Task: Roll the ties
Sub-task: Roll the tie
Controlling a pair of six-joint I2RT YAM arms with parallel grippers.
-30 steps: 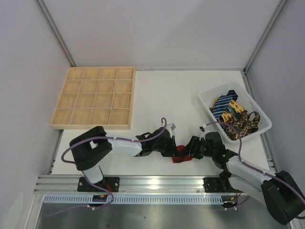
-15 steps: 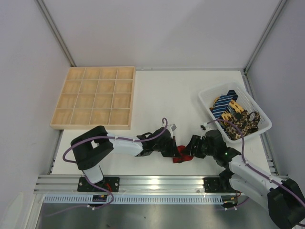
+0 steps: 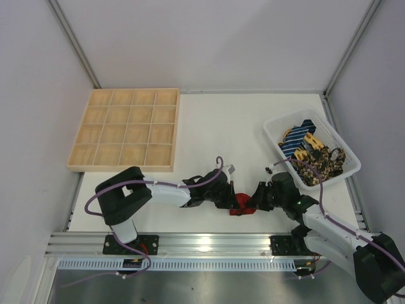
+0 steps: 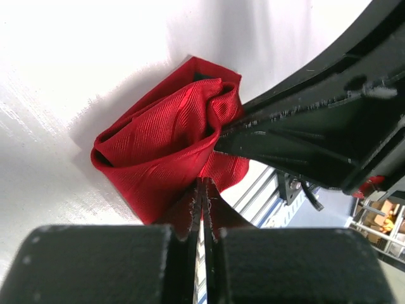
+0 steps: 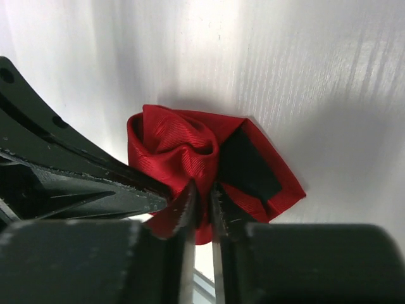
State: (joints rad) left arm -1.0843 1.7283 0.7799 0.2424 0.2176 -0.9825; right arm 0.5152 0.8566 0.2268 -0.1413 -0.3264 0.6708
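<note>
Even, bright light falls from above in the top view, flattening the white table (image 3: 253, 120) and walls and leaving only thin shadows under the 2 arms. The overhead picture is sharp, with slight bending at its edges. Both wrist views are harsher: streaky glare washes the tabletop pale, and the red tie (image 4: 168, 149) throws a soft grey shadow up and left. The near black fingers (image 5: 190, 209) look soft, perhaps out of focus. Sheen picks out the weave.
</note>
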